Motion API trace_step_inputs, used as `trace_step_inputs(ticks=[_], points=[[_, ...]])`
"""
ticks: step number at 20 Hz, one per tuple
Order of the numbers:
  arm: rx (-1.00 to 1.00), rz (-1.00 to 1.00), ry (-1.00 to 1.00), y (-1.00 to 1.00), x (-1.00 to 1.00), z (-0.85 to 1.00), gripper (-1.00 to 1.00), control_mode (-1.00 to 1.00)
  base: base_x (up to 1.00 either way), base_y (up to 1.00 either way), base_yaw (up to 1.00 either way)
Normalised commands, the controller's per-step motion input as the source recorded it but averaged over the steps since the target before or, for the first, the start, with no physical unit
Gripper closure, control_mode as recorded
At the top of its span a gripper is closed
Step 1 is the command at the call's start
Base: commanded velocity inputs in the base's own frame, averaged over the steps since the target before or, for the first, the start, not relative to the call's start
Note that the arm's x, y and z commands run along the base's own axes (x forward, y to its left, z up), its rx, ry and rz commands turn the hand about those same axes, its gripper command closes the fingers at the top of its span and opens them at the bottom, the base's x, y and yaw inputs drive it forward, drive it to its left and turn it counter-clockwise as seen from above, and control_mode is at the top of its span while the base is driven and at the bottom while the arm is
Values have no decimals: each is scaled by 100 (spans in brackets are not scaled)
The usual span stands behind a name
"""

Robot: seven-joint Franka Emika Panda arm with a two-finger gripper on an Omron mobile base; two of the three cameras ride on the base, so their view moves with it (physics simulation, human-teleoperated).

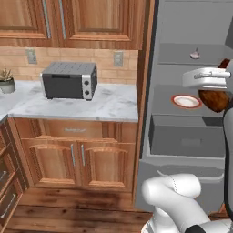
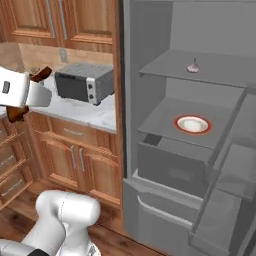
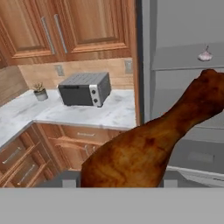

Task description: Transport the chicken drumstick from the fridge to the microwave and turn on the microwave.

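White two-finger gripper point(image 1: 214, 88) is clamped on the glossy dark-brown roasted chicken drumstick point(image 3: 148, 148), held in the air outside the open tall grey fridge point(image 2: 210, 60), in front of its shelves. Red-rimmed white plate point(image 2: 192, 124) sits on the middle shelf, pale garlic bulb point(image 2: 193, 66) on the shelf above. Small grey toaster oven point(image 1: 69, 80) stands on the marble counter point(image 1: 109, 107), left of the fridge.
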Motion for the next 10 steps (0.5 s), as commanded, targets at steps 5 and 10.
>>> trace_step_inputs(ticks=[5,10], points=[[0,0,0,0,0,0,100,100,-19,59,40],[0,0,0,0,0,0,100,100,0,58,43]])
